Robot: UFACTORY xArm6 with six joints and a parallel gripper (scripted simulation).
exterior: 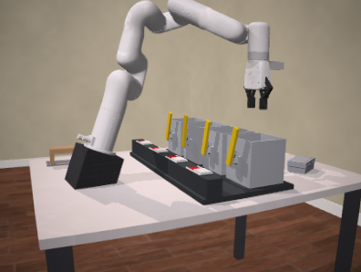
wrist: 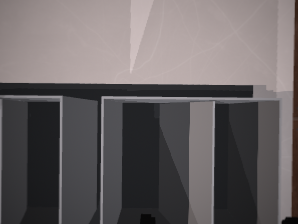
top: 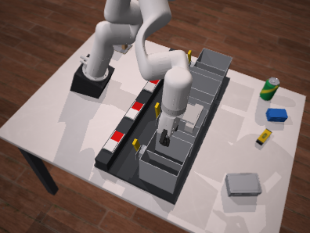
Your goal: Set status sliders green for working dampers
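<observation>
above the grey dampers [top: 158, 172] [exterior: 266, 162] [wrist: 80, 130], a white arm's gripper [top: 165, 139] [exterior: 257, 103], fingers apart, yellow handles [top: 135, 145] [exterior: 232, 146] upright, sliders [top: 113, 141] [exterior: 199, 170] showing red

Below the fingers stands a table with a pale, nearly white top [top: 74, 129] [exterior: 150, 207] [wrist: 65, 45], marked with faint veining. Its dark, square-section legs [top: 41, 172] [exterior: 347, 224] reach down to a floor of reddish-brown wood planks [top: 35, 23] [exterior: 191, 248], which lies lower than the fingers and extends past the table's edges. Behind the fingers, in the exterior view, rises a plain beige wall [exterior: 314, 68], softly mottled and brighter toward the middle than at the upper left. A white baseboard [exterior: 15, 162] runs along its foot, lower than the fingers. Hard-edged grey shadows cross the pale tabletop under them.
</observation>
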